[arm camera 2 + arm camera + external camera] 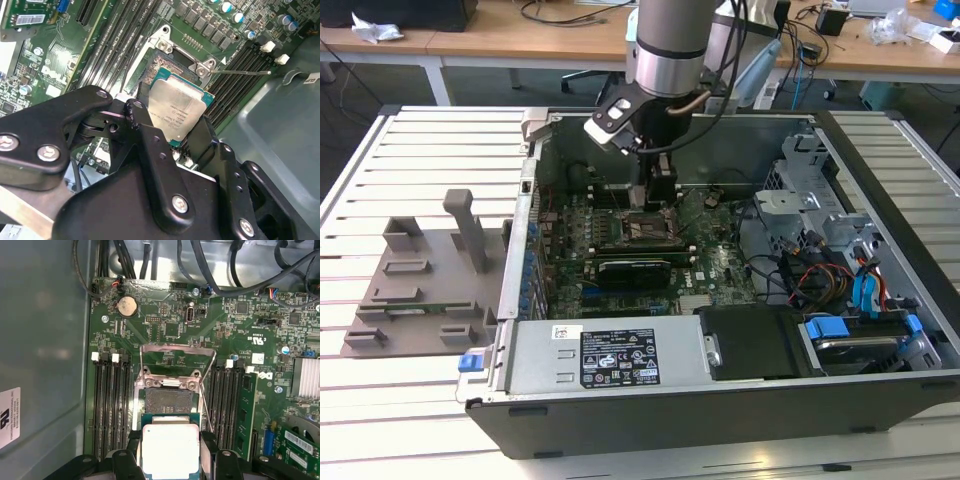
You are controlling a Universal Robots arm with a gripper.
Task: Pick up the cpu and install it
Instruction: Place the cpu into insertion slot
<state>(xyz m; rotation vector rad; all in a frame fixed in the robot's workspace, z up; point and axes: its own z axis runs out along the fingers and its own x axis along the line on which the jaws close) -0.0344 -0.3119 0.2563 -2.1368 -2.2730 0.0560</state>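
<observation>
While hovering near the open socket on the motherboard, pinches cpu by two opposite edges w/ gripper closed only to chip width, fingers set on the green rim beside the silver lid. Looks light, thin, stiff. Prob. slick at the edges, so apt to tilt or slip. Prob. fragile underneath, likewise the socket contacts. Best gripped by bare edges, kept level. Can't see the cpu underside, corner-mark alignment, or gap to socket. Hides pt of socket in second wrist view.
</observation>
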